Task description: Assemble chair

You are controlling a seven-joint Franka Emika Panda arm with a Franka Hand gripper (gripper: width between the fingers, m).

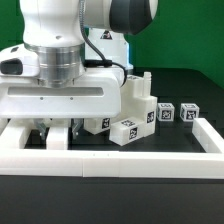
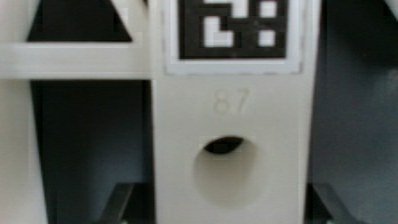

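White chair parts (image 1: 135,118) lie on the black table (image 1: 180,135), at 3 o'clock from the gripper (image 1: 52,130) in the exterior view. Two tagged cubes (image 1: 166,112) sit farther out along the same 3 o'clock line. The gripper is low, behind the border rail (image 1: 120,160). In the wrist view you see one tagged part (image 2: 228,110) with an oval hole (image 2: 222,150) between the fingers. You cannot tell whether the jaws press it or stand clear.

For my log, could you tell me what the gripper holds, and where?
Cannot be told: the fingers flank the white plastic tagged chair part beside its oval hole.
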